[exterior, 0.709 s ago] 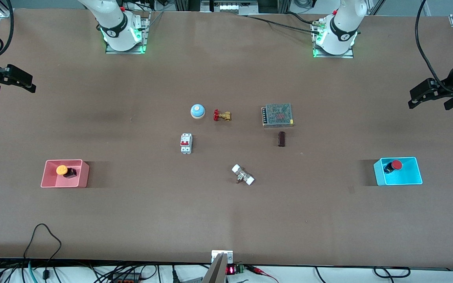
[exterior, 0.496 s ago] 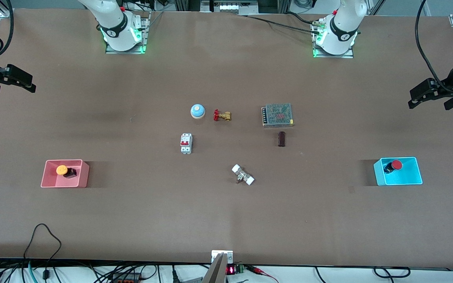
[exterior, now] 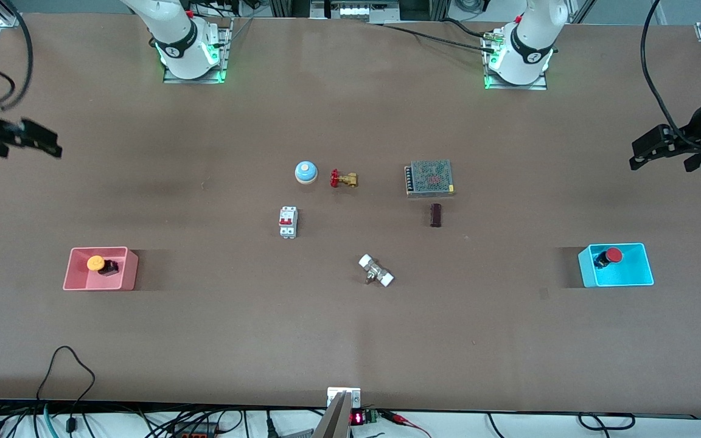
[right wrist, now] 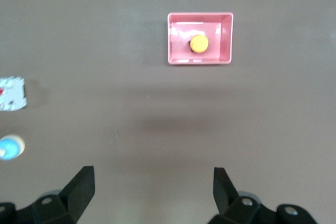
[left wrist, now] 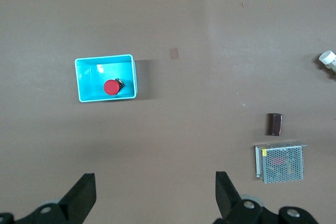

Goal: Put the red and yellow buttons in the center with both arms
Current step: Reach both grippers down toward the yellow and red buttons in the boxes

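Red button (exterior: 613, 254) in cyan tray (exterior: 647, 267), clear of left gripper (exterior: 638, 159)

The matt brown tabletop (exterior: 204, 340) looks smooth, like paper or board. The pink tray (exterior: 126, 274) and cyan tray (exterior: 645, 271) look like smooth plastic. The grey box's perforated cover (exterior: 429, 177) looks metal; the brass valve (exterior: 345, 179) shines faintly.

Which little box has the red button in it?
The cyan tray at the left arm's end holds the red-capped push button; the pink tray holds the orange-yellow one.
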Motion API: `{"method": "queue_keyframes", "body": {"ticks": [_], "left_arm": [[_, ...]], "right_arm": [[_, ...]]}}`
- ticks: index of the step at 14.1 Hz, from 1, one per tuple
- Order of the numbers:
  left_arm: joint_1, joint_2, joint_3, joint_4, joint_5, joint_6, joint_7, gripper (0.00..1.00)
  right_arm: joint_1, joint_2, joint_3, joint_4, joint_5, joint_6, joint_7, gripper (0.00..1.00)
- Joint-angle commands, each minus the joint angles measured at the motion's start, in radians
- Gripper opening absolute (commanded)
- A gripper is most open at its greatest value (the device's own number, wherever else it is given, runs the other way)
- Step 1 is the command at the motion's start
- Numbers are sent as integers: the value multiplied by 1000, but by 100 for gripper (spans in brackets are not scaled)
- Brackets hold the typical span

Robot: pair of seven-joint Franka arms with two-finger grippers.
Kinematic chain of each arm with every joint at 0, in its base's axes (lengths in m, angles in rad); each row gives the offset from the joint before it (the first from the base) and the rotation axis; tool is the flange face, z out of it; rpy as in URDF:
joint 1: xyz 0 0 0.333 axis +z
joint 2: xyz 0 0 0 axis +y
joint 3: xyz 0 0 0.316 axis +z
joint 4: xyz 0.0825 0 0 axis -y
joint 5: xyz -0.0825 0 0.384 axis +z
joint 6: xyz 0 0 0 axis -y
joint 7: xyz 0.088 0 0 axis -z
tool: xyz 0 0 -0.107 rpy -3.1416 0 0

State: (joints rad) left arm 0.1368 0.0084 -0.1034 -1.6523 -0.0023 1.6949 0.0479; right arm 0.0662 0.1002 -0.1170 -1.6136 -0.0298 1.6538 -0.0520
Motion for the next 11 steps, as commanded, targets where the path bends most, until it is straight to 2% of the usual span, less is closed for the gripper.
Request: {"method": "queue_keyframes", "body": {"ticks": [1, 4, 11], "left_arm": [[32, 51, -7, 0, 11, 57, 13, 100], [49, 117, -2, 11, 16, 77, 29, 100], [106, 257, 5, 14, 16, 245, 79, 100]], "right_arm": [[-45, 146, 13, 18, -25, 137, -8, 100], [-63, 268, 13, 21, -25, 259, -8, 100], [-100, 516, 13, 83, -24, 469, -109, 100]]}}
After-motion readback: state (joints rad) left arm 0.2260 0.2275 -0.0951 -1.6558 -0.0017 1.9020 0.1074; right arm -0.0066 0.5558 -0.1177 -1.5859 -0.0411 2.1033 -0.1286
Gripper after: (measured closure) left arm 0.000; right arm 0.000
